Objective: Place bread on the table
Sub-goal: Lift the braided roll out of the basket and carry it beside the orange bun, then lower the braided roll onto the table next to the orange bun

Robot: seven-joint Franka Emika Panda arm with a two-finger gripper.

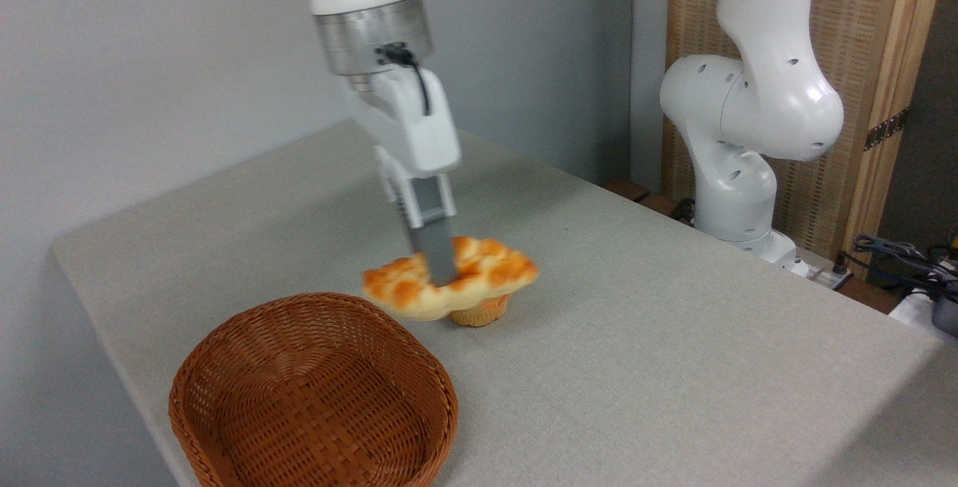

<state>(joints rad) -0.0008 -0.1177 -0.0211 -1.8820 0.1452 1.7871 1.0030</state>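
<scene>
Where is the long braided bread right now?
Mid-picture, the bread hangs in the gripper, lifted above the table, right of the basket.

Bread (pixel 479 271): long braided loaf, golden-orange crust, pale edges; roughly level, held clear above the table (pixel 673 352). Table: grey-beige cloth top, rounded corner.
</scene>
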